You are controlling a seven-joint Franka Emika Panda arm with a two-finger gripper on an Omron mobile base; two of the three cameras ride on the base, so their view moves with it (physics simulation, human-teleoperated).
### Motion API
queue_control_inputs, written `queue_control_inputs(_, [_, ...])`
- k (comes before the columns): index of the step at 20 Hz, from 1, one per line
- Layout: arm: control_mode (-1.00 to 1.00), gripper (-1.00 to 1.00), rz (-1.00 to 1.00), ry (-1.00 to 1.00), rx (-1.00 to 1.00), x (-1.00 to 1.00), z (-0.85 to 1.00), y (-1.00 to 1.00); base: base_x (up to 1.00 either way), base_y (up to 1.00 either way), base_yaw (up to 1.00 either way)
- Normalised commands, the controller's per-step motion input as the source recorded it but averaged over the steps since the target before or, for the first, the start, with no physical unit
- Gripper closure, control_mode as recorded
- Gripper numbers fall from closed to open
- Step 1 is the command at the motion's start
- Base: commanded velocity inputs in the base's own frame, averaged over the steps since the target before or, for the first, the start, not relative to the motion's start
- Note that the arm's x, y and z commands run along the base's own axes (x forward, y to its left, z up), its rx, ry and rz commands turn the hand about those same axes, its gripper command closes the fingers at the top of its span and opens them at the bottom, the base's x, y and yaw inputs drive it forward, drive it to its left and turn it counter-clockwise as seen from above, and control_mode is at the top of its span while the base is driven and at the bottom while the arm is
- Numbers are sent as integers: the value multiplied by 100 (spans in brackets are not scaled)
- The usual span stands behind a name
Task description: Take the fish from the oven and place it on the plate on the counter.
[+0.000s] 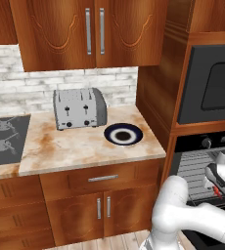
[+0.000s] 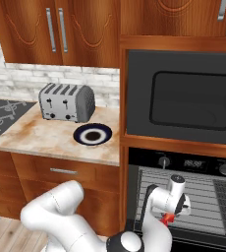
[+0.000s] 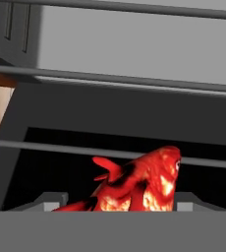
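Two base views place the gripper [image 2: 170, 216] inside the open oven [image 2: 183, 197], low over its grey wire racks [image 2: 203, 202]. From the right a bit of the red fish [image 2: 168, 218] peeks out below the hand; the left base view shows only a red speck there. Up close, the hand view shows the fish [image 3: 139, 187] lying against a rack bar, between the fingers; whether they grip it I cannot tell. On the counter [image 1: 75, 146], the plate [image 1: 123, 134] sits near the front edge, beside the toaster [image 1: 79, 108], bare stone to its left.
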Motion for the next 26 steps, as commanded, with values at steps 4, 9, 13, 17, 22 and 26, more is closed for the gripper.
queue_control_inputs(4, [-100, 100, 0, -2, 0, -12, 0, 0, 0, 0, 0])
queue_control_inputs(9, [-100, 100, 0, -3, 0, -42, 54, 1, 0, 0, 0])
queue_control_inputs(13, [-100, 100, 0, -6, 0, -46, 91, 6, 0, 0, 0])
queue_control_inputs(17, [-100, 100, 0, -15, 0, -61, 90, 15, 0, 0, 0])
queue_control_inputs(22, [-100, 100, 0, -25, 0, -53, 83, 51, 0, 0, 0])
queue_control_inputs(26, [-100, 100, -1, -25, 0, -52, 98, 68, 0, 0, 0])
